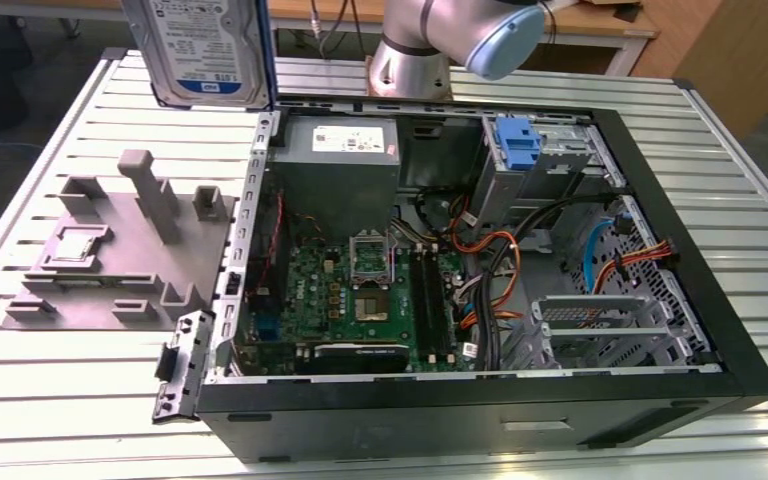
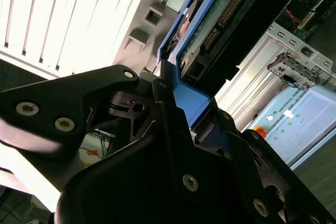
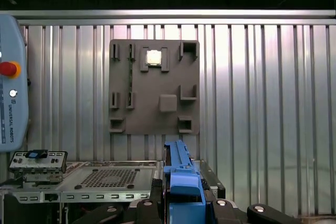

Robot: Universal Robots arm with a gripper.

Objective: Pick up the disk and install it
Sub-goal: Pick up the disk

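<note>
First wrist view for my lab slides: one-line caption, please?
The tool holds the disk edge-on, a blue strip, with the grey fixture plate and slatted table beyond.

The disk [image 1: 205,45] hangs clear; cables [image 1: 502,252] crowd the open case [image 1: 398,410].

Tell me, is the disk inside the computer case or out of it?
Out. The disk hangs upright in the air, clear of the open case, its blue edge clamped in the gripper.
</note>
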